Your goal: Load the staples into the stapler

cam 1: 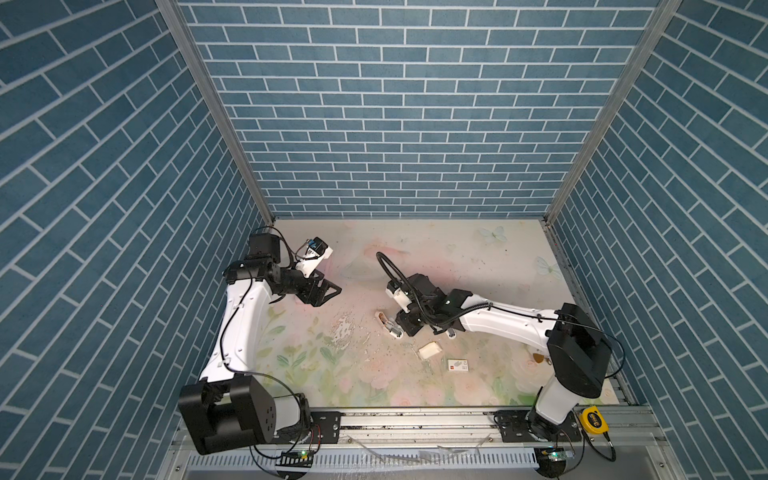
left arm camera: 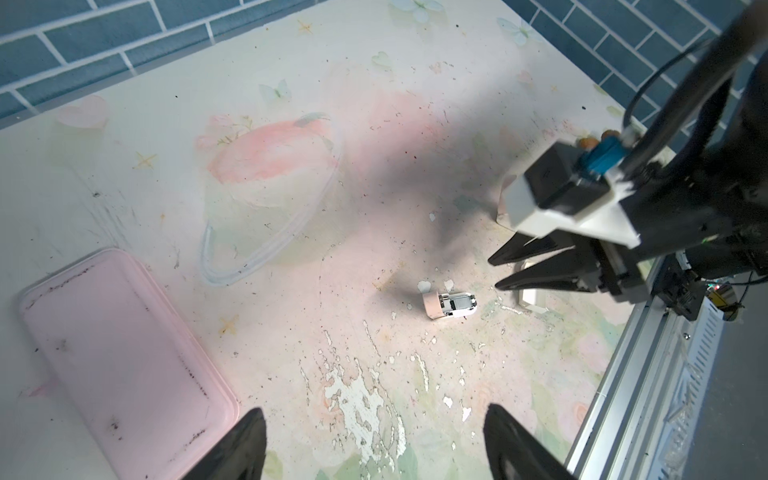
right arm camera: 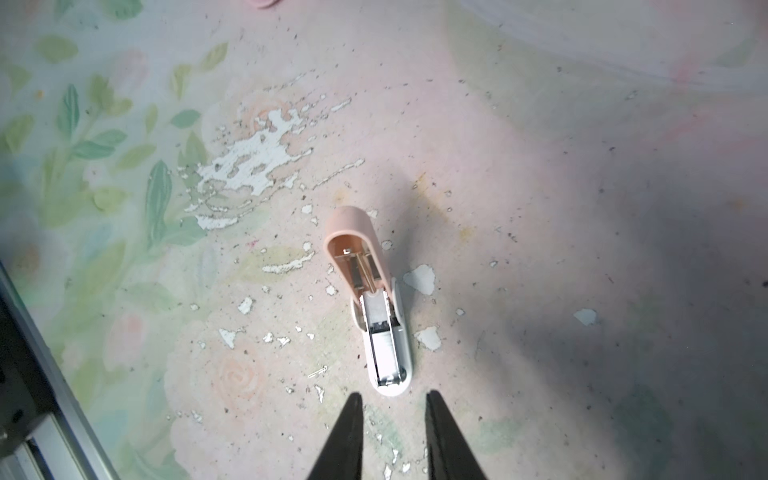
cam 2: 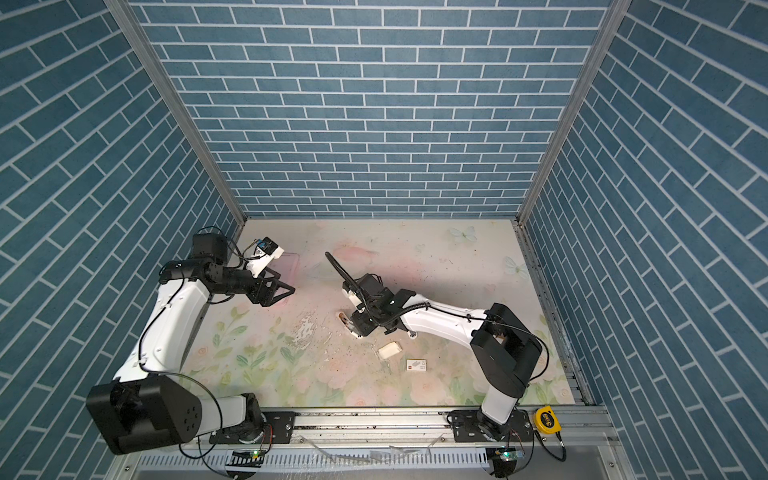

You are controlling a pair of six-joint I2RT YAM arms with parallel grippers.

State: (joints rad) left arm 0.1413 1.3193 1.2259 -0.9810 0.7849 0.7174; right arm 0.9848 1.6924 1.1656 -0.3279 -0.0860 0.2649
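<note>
The left arm (cam 1: 239, 328) and right arm (cam 1: 509, 326) have smooth white shells on their long links, joined by blocky black joint housings (cam 1: 226, 409). Thin black cables (cam 1: 221, 336) run along the shells, and a ribbed black hose (cam 1: 384, 264) loops at the right wrist. The fingers (right arm camera: 349, 436) are black, tapering wedges

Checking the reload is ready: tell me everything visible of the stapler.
The stapler is a mini one, white plastic base with a pale pink cover. It is open: the cover is swung back, showing its brassy inside, and the grey metal magazine lies bare. It rests base-down on the floral table. Nothing grips it; the right gripper sits just off its white end, jaws apart.
</note>
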